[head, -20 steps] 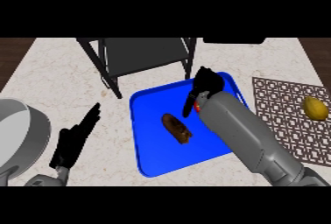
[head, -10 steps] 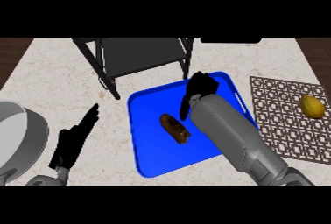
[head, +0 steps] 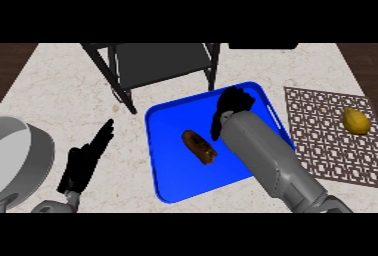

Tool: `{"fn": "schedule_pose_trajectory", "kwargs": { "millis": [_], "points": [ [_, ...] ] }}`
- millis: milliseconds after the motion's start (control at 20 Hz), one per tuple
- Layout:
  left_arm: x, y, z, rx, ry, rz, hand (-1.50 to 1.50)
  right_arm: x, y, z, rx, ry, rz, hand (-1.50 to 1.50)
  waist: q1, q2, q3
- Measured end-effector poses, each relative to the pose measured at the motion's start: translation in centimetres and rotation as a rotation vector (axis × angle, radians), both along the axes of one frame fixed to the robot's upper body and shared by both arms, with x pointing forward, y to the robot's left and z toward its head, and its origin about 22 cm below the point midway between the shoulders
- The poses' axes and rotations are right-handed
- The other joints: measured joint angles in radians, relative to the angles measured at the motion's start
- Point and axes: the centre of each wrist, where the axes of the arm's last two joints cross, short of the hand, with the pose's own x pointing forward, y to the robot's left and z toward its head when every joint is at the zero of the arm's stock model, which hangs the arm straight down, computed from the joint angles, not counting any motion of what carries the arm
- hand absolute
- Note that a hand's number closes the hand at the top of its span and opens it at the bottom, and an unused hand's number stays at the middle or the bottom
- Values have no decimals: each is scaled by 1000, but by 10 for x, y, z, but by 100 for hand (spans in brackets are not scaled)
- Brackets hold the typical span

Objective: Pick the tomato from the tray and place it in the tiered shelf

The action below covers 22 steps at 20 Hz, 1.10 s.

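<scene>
**Right hand over the far part of the tray; tomato not visible**

We count one blue tray (head: 170, 185), one dark shelf (head: 159, 60), one patterned mat (head: 325, 150), one grey pot (head: 22, 160) and two hands on the counter (head: 66, 95).

On the tray we see a single brown, elongated item (head: 200, 146). Its long axis runs diagonally, from upper left to lower right in the head view. It lies near the tray's middle, just left of the right forearm.

We see no tomato as such. The right hand (head: 235, 102) sits over the far part of the tray, fingers curled downward. Whatever is beneath it is hidden, so we cannot tell whether it holds the tomato or nothing, nor which way the tomato points.

The left hand (head: 87, 159) rests on the counter between the pot and the tray, fingers straight and pointing away from the robot, touching nothing that we can see.

One yellow fruit (head: 356, 121) lies on the mat, to the right of the tray and well apart from it. The shelf stands beyond the tray, at the far side of the counter.
</scene>
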Motion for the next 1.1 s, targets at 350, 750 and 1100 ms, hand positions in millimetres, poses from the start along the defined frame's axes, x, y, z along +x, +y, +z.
{"fn": "schedule_pose_trajectory", "kwargs": {
  "millis": [350, 750, 1100],
  "points": [
    [1, 6, 8, 4, -3, 2, 0, 4, -8, -9, -29, 27, -14, -150, 3, 1, 0],
    [-2, -8, -3, 5, -10, -5, 0, 4, -17, -28, -49, 69, -40, -150, 8, 3, 0],
    [-1, 0, 3, 2, -9, -9, 0, 5, -23, -39, -37, 64, -21, 150, 13, 0, -2]
  ]
}}
